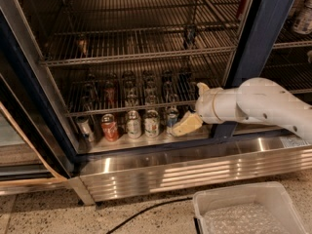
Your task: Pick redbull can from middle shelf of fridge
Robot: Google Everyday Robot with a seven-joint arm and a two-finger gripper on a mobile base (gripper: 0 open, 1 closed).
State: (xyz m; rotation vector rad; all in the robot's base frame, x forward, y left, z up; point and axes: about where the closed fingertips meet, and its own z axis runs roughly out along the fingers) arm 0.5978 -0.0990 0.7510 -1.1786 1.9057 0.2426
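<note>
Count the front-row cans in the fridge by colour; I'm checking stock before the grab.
red can: 1
pale green-labelled cans: 2
blue-and-silver can: 1
dark leaning can: 1
Total: 5 in view; the gripper, at the row's right end, may hide more.

A smooth white arm [258, 104] of rounded, tube-like segments with a thin seam ends in a pale yellow gripper [186, 125], low in the fridge [265, 33] opening.
</note>
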